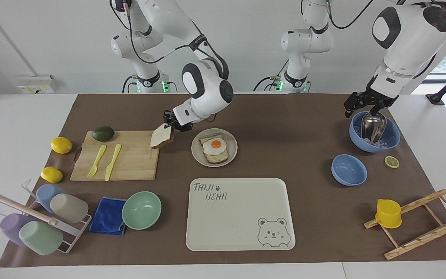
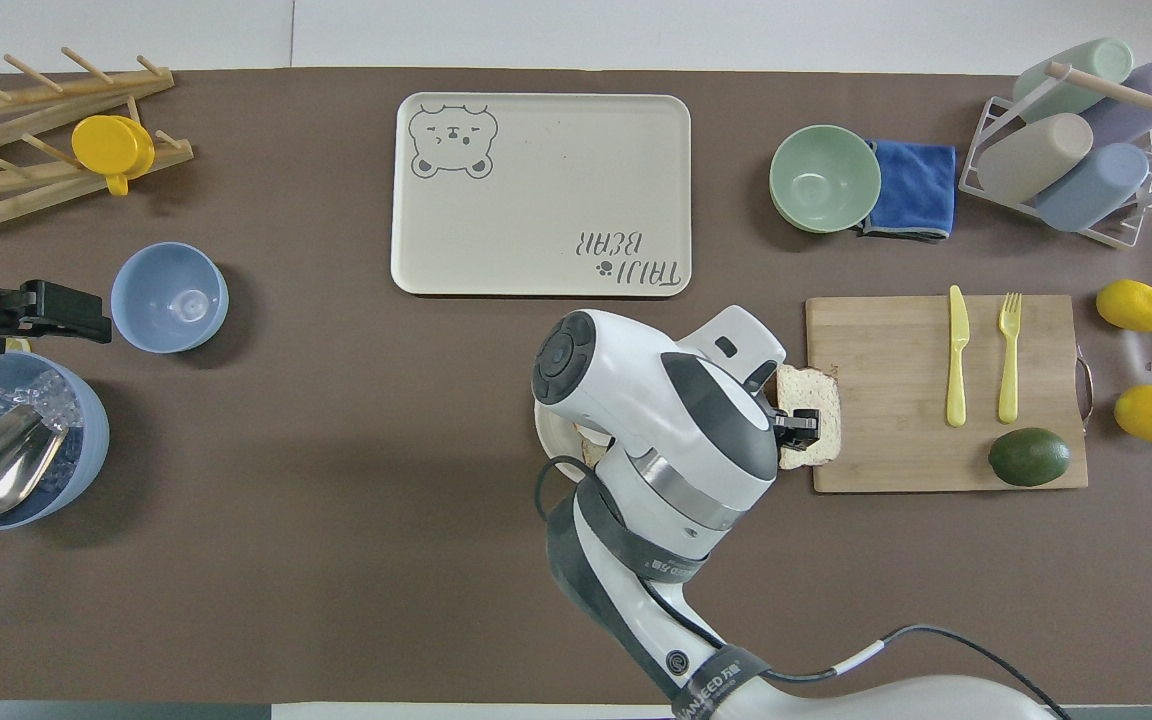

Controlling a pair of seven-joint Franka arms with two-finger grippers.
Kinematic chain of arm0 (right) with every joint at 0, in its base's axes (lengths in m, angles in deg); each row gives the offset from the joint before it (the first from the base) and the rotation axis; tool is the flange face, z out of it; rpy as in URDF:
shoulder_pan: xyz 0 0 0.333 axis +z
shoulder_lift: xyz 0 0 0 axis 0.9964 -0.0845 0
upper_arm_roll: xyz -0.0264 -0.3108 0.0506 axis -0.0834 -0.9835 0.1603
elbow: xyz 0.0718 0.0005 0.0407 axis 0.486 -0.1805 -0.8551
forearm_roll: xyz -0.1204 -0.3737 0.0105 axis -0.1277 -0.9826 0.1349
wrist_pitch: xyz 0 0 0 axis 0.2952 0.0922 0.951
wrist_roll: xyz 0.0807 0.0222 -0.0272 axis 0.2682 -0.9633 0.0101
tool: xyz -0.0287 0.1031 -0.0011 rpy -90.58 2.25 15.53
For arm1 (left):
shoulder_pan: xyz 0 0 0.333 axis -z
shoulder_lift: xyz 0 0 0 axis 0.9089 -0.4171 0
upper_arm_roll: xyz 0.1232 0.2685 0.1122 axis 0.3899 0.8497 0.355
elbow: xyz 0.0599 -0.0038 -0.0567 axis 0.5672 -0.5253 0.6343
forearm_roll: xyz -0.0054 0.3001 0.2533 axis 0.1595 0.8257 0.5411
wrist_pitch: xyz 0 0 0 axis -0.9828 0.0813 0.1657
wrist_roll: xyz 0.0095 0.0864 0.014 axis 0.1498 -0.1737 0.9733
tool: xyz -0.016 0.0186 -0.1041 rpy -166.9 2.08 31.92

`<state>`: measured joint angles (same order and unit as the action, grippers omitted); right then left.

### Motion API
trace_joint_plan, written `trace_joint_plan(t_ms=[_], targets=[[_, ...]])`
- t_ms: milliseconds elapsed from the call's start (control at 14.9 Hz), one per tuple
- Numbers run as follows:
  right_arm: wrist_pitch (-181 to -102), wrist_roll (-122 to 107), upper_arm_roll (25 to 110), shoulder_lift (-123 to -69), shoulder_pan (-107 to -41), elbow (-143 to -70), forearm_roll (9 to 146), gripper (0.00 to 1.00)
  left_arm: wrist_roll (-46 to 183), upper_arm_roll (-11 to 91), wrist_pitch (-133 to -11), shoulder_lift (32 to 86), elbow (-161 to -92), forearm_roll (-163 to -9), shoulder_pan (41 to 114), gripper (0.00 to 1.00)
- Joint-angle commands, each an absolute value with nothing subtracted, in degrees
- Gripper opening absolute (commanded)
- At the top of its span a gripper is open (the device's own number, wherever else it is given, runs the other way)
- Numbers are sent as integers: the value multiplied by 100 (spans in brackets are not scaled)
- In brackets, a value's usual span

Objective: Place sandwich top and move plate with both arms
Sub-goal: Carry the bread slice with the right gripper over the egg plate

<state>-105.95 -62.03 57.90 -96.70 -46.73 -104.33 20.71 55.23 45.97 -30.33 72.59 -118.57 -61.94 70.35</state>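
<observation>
My right gripper (image 1: 167, 124) is shut on the sandwich top (image 1: 162, 138), a pale bread slice with a brown crust. It holds the slice tilted in the air over the edge of the cutting board (image 1: 130, 164) nearest the plate (image 1: 232, 153). The overhead view shows the gripper (image 2: 804, 425) and the slice (image 2: 822, 393) too. The round beige plate holds a toasted slice with a fried egg (image 1: 215, 146). In the overhead view my right arm covers most of the plate (image 2: 541, 432). My left gripper (image 1: 363, 104) waits over the blue bowl of ice (image 1: 392, 140).
A yellow knife (image 1: 112, 161), a fork (image 1: 96, 161) and an avocado (image 1: 103, 133) lie on the board. The cream bear tray (image 1: 238, 217) lies farther from the robots than the plate. A mint bowl (image 1: 141, 210) and an empty blue bowl (image 1: 349, 169) stand nearby. A metal scoop (image 1: 373, 126) lies in the ice bowl.
</observation>
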Motion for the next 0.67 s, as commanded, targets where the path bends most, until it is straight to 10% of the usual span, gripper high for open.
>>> trace_joint_plan(t_ms=[0, 602], targets=[[-10614, -6399, 5810, -9959, -4683, -10067, 2064, 0, 5572, 4616, -3132, 7457, -12098, -6323, 7080, 100], [-11327, -6489, 6293, -10258, -4499, -9363, 3135, 0, 5572, 4616, -3176, 7492, -12168, -6402, 7071, 100]])
